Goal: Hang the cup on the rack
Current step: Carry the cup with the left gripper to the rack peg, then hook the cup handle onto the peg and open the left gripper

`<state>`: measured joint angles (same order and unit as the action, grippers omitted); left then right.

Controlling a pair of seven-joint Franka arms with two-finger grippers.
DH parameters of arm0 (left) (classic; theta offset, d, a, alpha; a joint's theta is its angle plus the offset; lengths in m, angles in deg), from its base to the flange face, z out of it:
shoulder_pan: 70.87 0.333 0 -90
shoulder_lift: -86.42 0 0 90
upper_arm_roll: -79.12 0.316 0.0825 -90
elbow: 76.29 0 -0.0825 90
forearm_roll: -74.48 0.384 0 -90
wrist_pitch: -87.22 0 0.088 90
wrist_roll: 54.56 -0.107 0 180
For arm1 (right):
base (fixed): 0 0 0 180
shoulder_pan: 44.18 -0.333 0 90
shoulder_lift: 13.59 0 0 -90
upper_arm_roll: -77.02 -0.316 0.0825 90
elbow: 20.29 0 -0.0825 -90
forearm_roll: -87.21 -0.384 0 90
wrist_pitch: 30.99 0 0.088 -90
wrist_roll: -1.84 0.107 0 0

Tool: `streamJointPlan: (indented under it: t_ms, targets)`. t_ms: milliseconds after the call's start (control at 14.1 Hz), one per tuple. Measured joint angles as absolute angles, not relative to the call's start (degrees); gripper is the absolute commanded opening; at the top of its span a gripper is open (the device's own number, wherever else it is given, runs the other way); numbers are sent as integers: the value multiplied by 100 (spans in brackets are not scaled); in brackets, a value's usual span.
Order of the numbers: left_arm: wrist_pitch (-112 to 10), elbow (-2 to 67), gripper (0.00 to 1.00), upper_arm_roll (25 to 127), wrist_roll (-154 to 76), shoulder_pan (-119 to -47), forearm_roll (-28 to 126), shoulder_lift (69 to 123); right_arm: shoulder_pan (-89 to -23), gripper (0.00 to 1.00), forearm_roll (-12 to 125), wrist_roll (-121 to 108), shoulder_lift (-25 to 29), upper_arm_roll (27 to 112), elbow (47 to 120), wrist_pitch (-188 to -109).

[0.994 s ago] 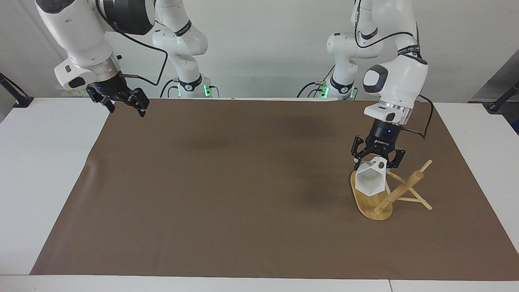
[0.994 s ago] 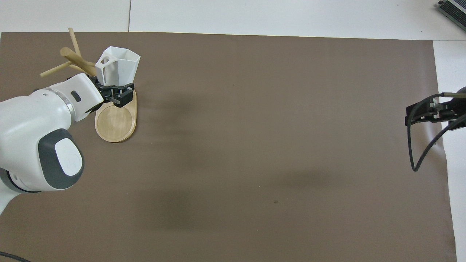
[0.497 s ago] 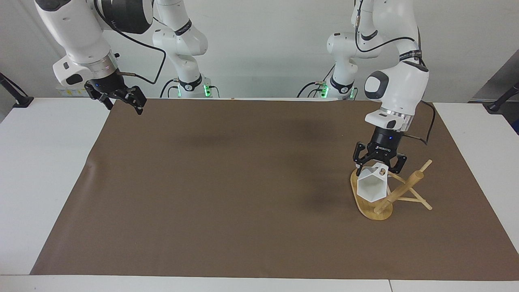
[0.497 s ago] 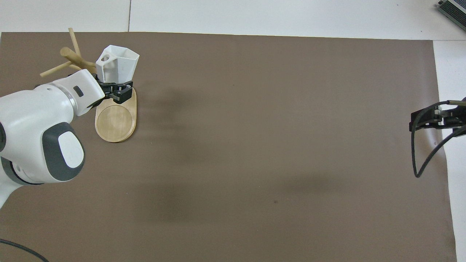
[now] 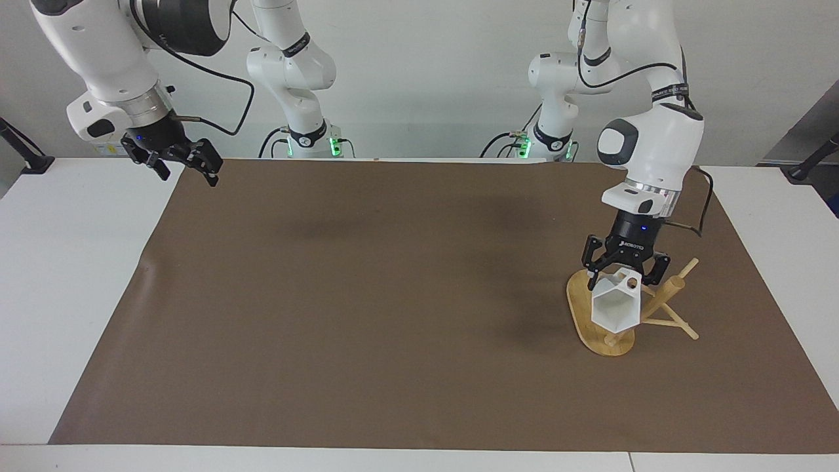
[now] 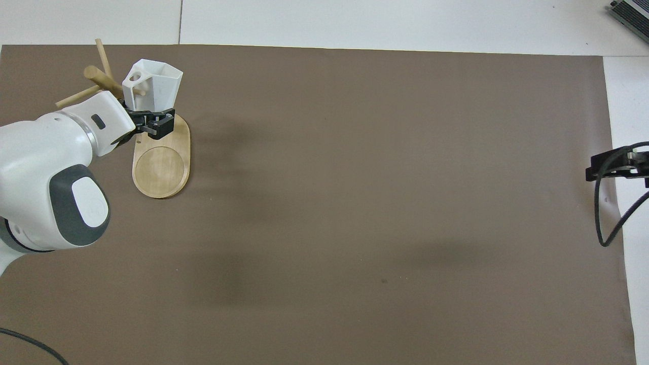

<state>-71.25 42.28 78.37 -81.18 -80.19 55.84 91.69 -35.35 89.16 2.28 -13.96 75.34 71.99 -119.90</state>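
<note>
Since a second ago the left gripper (image 5: 624, 274) has carried the cup (image 5: 615, 309) sideways toward the rack's post, so that a peg end now shows in the hole of the handle; the right gripper (image 5: 185, 163) has drawn back toward its own end of the counter.

Fingers first: those of the left gripper are closed on the cup, gripping it at the base end, at a slant from above. The cup hangs tilted, its hexagonal mouth turned away from the robots and its tapering body pointing down over the rack (image 5: 600, 328). In the overhead view the cup (image 6: 152, 91) sits over the end of the oval base farther from the robots, with the gripper (image 6: 150, 120) just on the robots' side of it. Whether the cup's weight already rests on the peg I cannot tell. The post leans away from the cup, with thin pegs sticking out from it toward the left arm's end of the counter. The rack (image 6: 162, 167) stands on the brown mat (image 5: 393, 295), at the left arm's end.

The right gripper's fingers stand wide apart and hold nothing; it waits in the air over the mat's edge at the right arm's end. In the overhead view only its tip (image 6: 616, 166) shows at the edge. The mat covers most of the white counter (image 5: 59, 262).
</note>
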Motion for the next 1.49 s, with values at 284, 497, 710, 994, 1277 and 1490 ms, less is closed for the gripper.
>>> streamJointPlan:
  t_ms: [284,497,710,994,1277,1490]
  targets:
    - [-7125,4193,0,7921,-7817,-8016,5606,9234,-3529,100,8900,199,-1399,7558,7212,-11990]
    - [-7125,4178,0,7989,-7714,-8015,5608,9265,-3529,100,8899,199,-1401,7558,7212,-11996]
    - [-7117,4176,0,7990,-7419,-8016,5651,9270,-3529,100,8895,199,-1404,7558,7212,-11997]
    - [-7056,4176,0,7990,-7009,-8016,5672,9309,-3530,100,8889,199,-1405,7554,7212,-11997]
    - [-6910,4156,0,7988,-6523,-8022,5719,9321,-3560,100,8879,197,-1404,7542,7238,-11998]
    - [-6825,4130,99,7988,-6421,-8022,5721,9322,-3571,100,8877,197,-1402,7524,7282,-11998]
